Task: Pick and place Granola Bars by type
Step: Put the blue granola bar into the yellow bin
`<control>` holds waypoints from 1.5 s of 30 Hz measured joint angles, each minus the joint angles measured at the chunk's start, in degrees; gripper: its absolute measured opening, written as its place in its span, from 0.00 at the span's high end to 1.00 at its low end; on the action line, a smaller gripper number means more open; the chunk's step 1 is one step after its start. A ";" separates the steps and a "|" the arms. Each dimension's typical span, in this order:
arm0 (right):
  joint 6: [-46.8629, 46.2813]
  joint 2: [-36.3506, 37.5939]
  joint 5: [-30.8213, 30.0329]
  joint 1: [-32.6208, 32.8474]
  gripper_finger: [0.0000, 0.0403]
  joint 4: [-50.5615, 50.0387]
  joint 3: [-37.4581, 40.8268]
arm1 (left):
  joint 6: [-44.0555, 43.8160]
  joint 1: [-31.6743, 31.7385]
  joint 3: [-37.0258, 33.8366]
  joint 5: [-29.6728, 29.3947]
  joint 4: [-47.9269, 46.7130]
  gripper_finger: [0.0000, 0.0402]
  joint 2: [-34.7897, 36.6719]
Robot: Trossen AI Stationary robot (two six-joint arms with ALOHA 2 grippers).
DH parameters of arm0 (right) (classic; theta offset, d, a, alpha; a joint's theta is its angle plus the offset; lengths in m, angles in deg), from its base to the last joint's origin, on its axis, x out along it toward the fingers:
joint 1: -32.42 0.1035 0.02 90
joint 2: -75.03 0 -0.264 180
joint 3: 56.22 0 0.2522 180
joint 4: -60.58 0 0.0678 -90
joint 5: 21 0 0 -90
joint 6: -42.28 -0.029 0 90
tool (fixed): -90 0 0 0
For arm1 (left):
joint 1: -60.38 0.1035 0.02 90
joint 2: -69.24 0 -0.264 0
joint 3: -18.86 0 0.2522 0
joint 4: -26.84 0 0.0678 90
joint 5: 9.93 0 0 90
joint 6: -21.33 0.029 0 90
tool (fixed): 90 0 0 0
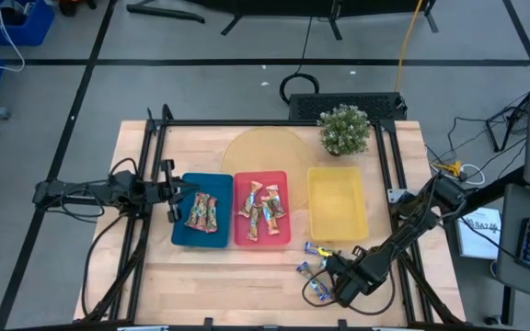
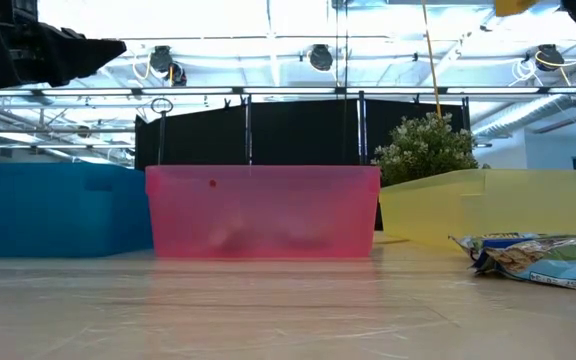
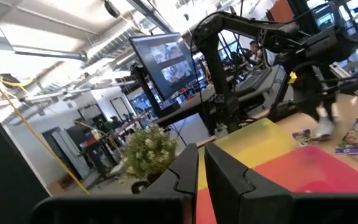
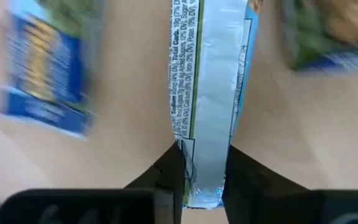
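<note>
Granola bars (image 1: 313, 268) in blue-silver wrappers lie scattered on the wooden counter (image 1: 210, 285) at the lower right of the high view, just below the yellow tray (image 1: 337, 204). We see the right tool (image 1: 328, 279) down among them. In the right wrist view, one blue-silver bar (image 4: 209, 93) runs lengthwise between the two dark fingers (image 4: 166, 174), which sit against both its sides, so we read the tool as clamped on that bar. Two more wrapped bars show blurred at the upper left and upper right of that view.

Red-green bars (image 1: 201, 212) lie in the blue tray (image 1: 180, 221) at the centre left of the high view, and orange-gold bars (image 1: 262, 206) lie in the red tray (image 1: 285, 234) in the middle; the yellow tray to the right holds no bar that we can see. The three trays stand side by side.

The left tool (image 1: 175, 188) hovers over the upper left corner of the blue tray. In the left wrist view its fingers (image 3: 185, 177) stand nearly together with only a thin gap and nothing between them.

A small potted plant (image 1: 344, 129) stands at the upper right of the counter, just beside a round pale mat (image 1: 256, 152).
</note>
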 joint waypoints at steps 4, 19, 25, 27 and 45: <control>-0.02 4.93 -1.19 0.07 0.83 3.80 -0.07 | -0.72 0.00 0.00 0.02 -0.05 0.91 0.01; 4.08 25.68 -27.60 -4.85 0.87 4.91 -0.17 | -0.76 -0.02 0.00 0.04 0.16 0.91 0.00; -12.35 32.94 -36.83 -9.82 0.88 -15.22 -0.17 | -0.90 -0.02 0.00 0.04 0.12 0.91 0.00; -17.71 33.66 -35.14 -11.58 0.88 -21.89 -0.17 | -0.71 -0.02 0.00 0.02 0.07 0.91 0.00; -6.89 31.47 -23.75 -27.64 0.88 -11.27 14.03 | 1.55 -0.02 0.00 0.00 -0.88 0.91 0.00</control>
